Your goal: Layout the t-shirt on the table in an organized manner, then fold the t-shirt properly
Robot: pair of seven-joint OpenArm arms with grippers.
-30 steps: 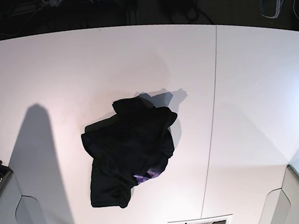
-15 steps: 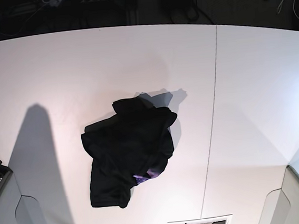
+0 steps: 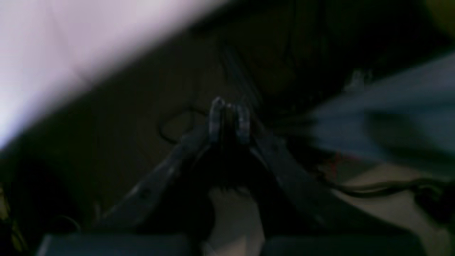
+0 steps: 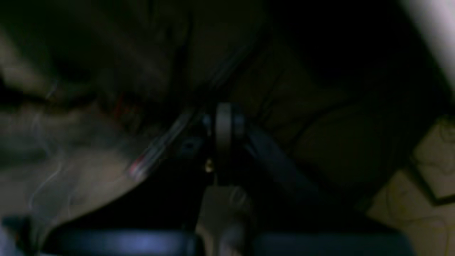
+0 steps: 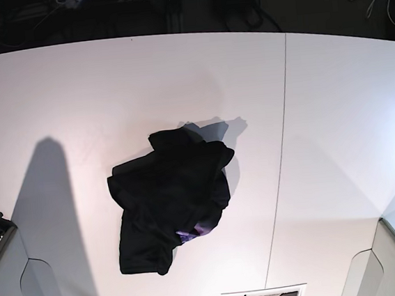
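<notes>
Lying crumpled mid-table: t-shirt | both tools closed, empty, away

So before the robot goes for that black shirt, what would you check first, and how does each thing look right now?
1. T-shirt on the table: ok, it lies near the middle.
2. T-shirt laid out flat: not ok, it is crumpled in a heap, with a purple patch showing at its lower edge.
3. Space around it to spread: ok, bare white surface on all sides.
4. Left gripper empty: ok, the fingers are close together with nothing seen between them.
5. Right gripper empty: ok, shut on nothing.
6. Arms positioned over the shirt: not ok, only part of one arm shows in the base view, off the table at the top edge.
</notes>
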